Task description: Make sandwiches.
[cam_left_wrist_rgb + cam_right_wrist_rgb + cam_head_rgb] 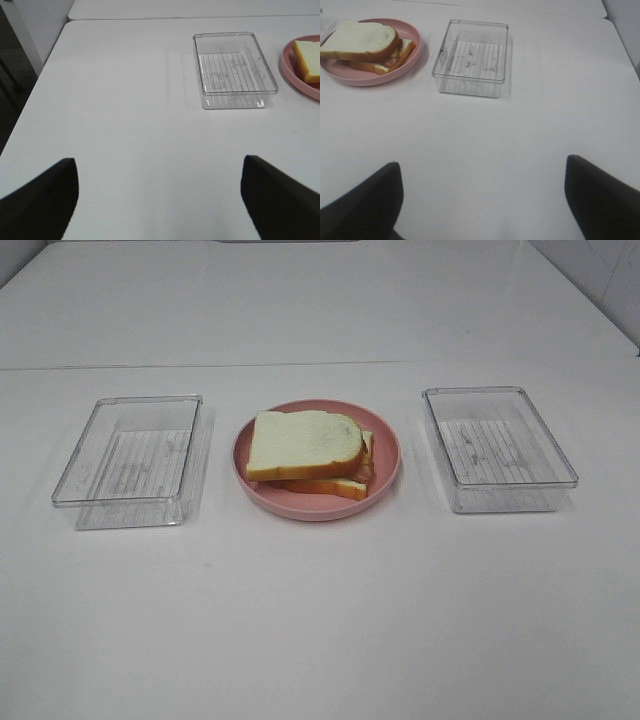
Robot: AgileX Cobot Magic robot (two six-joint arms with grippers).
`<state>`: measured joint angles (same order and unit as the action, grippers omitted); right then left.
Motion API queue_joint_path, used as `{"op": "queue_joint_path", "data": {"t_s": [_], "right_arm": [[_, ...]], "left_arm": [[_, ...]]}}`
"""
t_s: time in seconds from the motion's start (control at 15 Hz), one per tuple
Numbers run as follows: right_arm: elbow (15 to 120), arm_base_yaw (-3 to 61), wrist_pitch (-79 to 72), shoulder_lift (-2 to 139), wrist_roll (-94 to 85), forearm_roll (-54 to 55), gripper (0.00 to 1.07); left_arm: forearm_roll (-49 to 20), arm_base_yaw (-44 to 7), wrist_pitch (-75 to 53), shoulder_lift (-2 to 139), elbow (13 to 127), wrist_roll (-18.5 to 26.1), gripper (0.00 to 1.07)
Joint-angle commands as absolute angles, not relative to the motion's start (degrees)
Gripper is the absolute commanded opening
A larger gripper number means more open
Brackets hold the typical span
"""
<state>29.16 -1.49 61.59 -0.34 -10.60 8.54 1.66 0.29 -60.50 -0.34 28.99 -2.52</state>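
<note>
Two clear plastic rectangular trays, one (128, 460) on your left and one (498, 448) on your right, flank the round pink plate (385, 475) on the white tabletop (320, 620). Your stacked white-bread toy sandwich (308, 452) sits on that plate. Both the left end effector (159, 200) and right end effector (482, 200) hover spread wide, grasping nothing, well apart from everything.

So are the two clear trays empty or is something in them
Empty. Both the left tray and right tray show only their bare ribbed floors.
</note>
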Motion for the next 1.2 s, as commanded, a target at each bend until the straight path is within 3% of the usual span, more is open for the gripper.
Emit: {"op": "queue_joint_path", "data": {"t_s": [0.07,1.2], "right_arm": [[29.05,-1.95,61.25,-1.15,-10.66,8.54,0.83],[29.05,-1.95,61.25,-1.15,-10.66,8.54,0.83]], "left_arm": [[-1.95,0.40,-59.93,-1.43,28.65,1.95,0.84],[-2.18,0.40,-59.87,-1.43,28.65,1.95,0.84]]}}
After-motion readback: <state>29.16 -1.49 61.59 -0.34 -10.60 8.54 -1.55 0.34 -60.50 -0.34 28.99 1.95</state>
